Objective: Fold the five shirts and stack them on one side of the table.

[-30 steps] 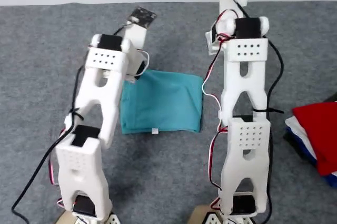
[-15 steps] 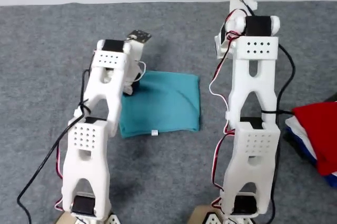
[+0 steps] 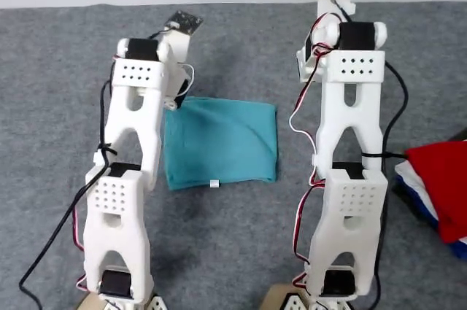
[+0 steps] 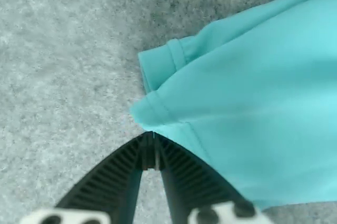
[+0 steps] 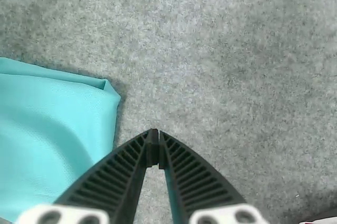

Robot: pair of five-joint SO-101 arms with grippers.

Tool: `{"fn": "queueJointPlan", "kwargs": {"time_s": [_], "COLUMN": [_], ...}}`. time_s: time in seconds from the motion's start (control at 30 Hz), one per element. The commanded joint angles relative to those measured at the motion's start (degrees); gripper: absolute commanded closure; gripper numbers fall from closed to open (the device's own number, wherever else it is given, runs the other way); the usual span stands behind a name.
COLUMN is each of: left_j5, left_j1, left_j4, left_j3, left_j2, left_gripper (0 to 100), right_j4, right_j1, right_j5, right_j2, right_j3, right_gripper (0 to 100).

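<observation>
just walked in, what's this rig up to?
Shirt folding. A teal shirt lies folded on the grey table. The left end effector is shut, tips at the shirt's hemmed corner, no cloth visibly pinched. The right end effector is also shut, over bare table beside another corner. A stack of folded shirts, red on top, sits at the table's right edge.

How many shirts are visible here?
5: teal shirt in the middle; red, white, blue and dark shirts stacked at the right edge, partly cut off; more may be hidden.
</observation>
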Motion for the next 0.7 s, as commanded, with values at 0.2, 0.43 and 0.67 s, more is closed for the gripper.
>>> {"fn": "queueJointPlan", "kwargs": {"time_s": [0.2,0.43,0.67], "left_j5": [0.9,1.6,1.6], "left_j1": [-0.4,-1.1,-2.3], "left_j4": [-3.4,-4.9,-4.9], "left_j3": [-1.7,-1.0,-1.1], "left_j2": [-4.4,-3.5,4.7], "left_gripper": [89,81,79], "right_j4": [2.4,2.4,2.4], "right_j1": [0.0,0.0,0.0], "right_j5": [0.2,0.2,0.2], "right_j2": [-4.3,-4.7,-4.8], "right_j3": [-0.4,4.1,6.1], "right_gripper": [99.0,99.0,99.0]}}
